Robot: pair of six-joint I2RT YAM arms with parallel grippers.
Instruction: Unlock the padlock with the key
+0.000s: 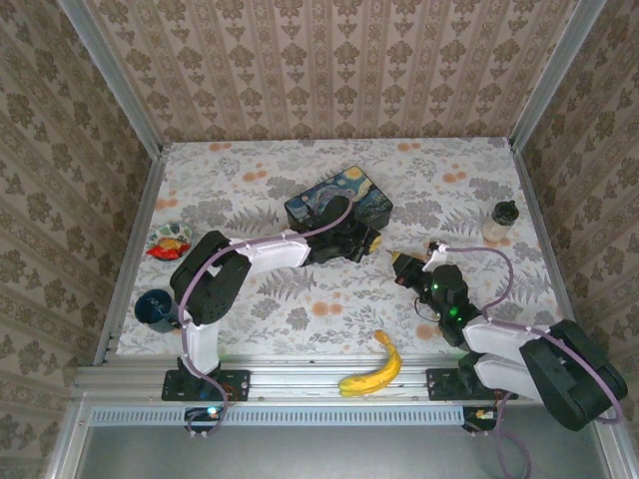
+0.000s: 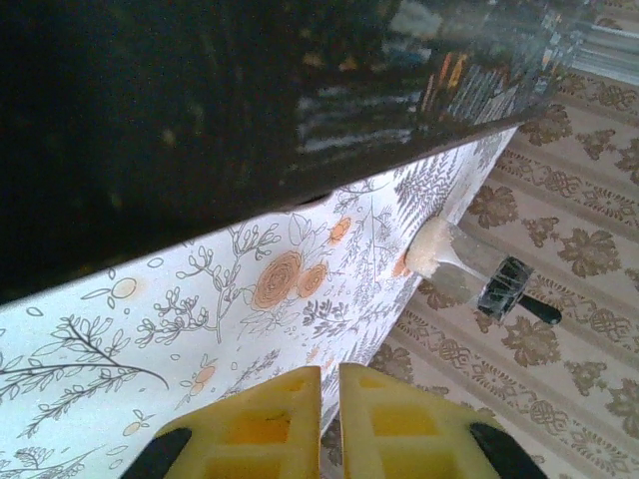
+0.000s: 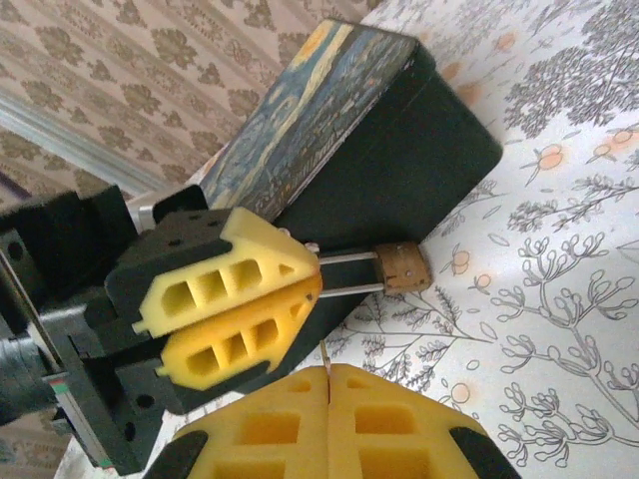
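Floral table (image 3: 559, 299) beneath: left pincer (image 3: 315, 277) clamped on padlock (image 3: 402, 269) by shackle, right pincer (image 3: 327, 373) pinching likely key (image 3: 322, 351) just short; inserting, turning undone.

Overhead; right wrist toward left pincer (image 3: 312, 280)

End of padlock (image 3: 402, 269) shackle out of sight inside left gripper (image 3: 312, 281); unidentifiable thin sliver (image 3: 323, 352) at right gripper (image 3: 328, 374)

Beige damask wallpaper covers the walls (image 1: 329, 60) on three sides of the worktop (image 1: 300, 165), which wears a white cloth printed with grey ferns and orange blossoms. Aluminium posts (image 1: 112, 75) stand in the back corners, and an aluminium rail (image 1: 300, 377) runs along the near edge. The light is soft and even.
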